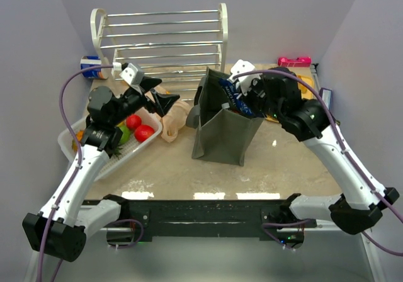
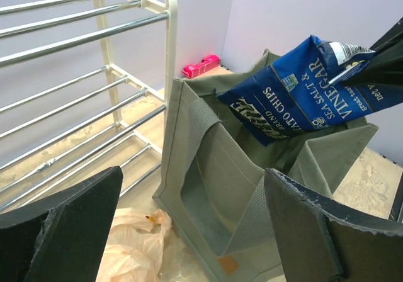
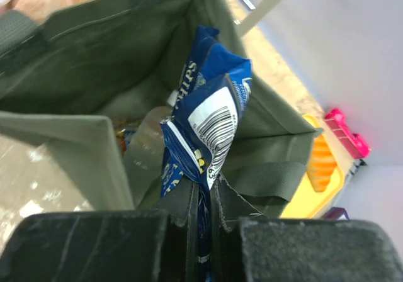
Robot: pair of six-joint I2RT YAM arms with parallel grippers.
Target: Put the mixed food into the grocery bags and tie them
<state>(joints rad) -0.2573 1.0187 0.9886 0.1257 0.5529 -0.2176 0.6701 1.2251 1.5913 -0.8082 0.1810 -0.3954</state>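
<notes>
Right fingers are clamped shut on the top edge of the blue chip packet, which hangs slanted over the open mouth of the olive tote. Left fingers stand wide apart and empty just beside the tote, so nothing braces its soft walls. Probable fault: released at this slant, the packet catches the tote's rim, folds the wall inward and slides onto the tabletop.

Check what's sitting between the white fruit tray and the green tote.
The crumpled peach plastic bag lies there on the table, with the open left gripper hovering above it. The top view shows this best.
</notes>
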